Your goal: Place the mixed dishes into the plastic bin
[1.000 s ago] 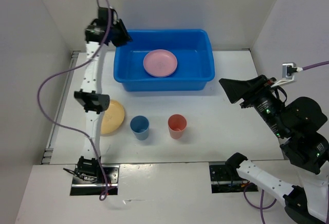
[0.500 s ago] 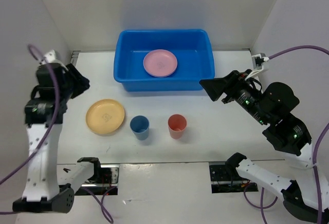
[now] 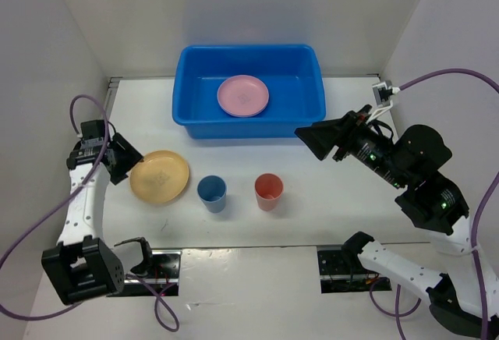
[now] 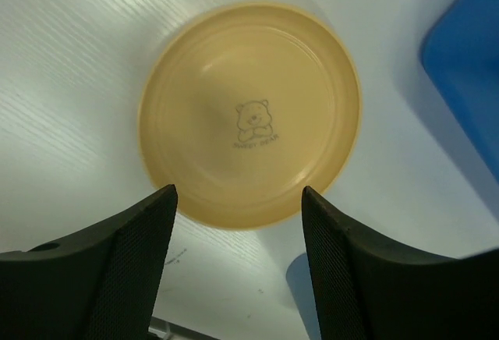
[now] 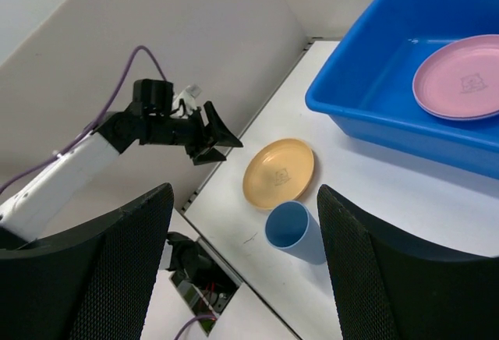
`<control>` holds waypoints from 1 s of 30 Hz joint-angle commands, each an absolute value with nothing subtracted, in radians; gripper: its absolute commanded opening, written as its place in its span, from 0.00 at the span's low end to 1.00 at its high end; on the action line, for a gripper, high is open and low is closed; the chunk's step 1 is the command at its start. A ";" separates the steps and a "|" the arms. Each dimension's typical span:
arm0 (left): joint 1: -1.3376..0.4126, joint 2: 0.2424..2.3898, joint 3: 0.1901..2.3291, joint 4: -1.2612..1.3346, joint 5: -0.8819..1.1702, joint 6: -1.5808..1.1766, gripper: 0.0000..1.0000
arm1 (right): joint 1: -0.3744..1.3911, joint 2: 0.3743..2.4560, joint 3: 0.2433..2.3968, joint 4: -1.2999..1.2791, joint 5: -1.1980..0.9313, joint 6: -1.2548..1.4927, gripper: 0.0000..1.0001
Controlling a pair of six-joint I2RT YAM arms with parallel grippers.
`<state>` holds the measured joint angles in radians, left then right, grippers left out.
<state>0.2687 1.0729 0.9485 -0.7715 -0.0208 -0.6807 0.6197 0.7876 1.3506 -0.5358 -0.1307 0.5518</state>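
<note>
"Why were the left jaws spread wide just beside the yellow bear-print plate (image 4: 249, 114)?"

"To straddle its rim, I'd judge. It lay flat on the worktop (image 3: 351, 192), near the blue plastic bin (image 3: 249, 128). The right jaws hung wide, empty."

blue bin (image 3: 249, 128) | pink plate (image 3: 243, 95) | yellow-orange plate (image 3: 159, 177), bear print (image 4: 253, 124) | blue cup (image 3: 211, 192) | coral cup (image 3: 268, 190)

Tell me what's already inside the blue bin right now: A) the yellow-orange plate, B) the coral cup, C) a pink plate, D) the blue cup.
C: a pink plate lies in the blue bin; the yellow-orange plate, blue cup and coral cup sit outside it.
</note>
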 commanded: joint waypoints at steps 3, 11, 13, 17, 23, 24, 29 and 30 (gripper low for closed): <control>0.336 1.211 0.983 -0.664 -0.025 -0.533 0.72 | 0.629 0.784 1.339 -0.442 -0.160 0.523 0.79; 0.377 1.534 1.109 -0.626 0.048 -0.330 0.73 | 0.629 0.859 1.361 -0.397 -0.190 0.479 0.79; 0.377 1.555 1.109 -0.603 0.058 -0.298 0.73 | 0.629 0.882 1.361 -0.388 -0.190 0.469 0.79; 0.387 1.592 1.074 -0.563 0.078 -0.235 0.73 | 0.629 0.893 1.370 -0.379 -0.199 0.451 0.79; 0.387 1.658 1.077 -0.574 0.069 -0.143 0.65 | 0.629 0.902 1.370 -0.379 -0.199 0.440 0.79; 0.387 1.676 1.077 -0.574 0.081 -0.143 0.64 | 0.629 0.902 1.370 -0.379 -0.199 0.431 0.79; 0.387 1.739 1.086 -0.574 0.116 -0.130 0.61 | 0.629 0.911 1.379 -0.379 -0.190 0.431 0.79; 0.387 1.761 1.086 -0.574 0.117 -0.130 0.61 | 0.629 0.911 1.379 -0.379 -0.190 0.431 0.79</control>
<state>0.3820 1.7275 1.0737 -0.5819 0.0799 -0.1635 0.6197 0.9112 1.3479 -0.4480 -0.1955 0.4511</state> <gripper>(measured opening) 0.610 0.792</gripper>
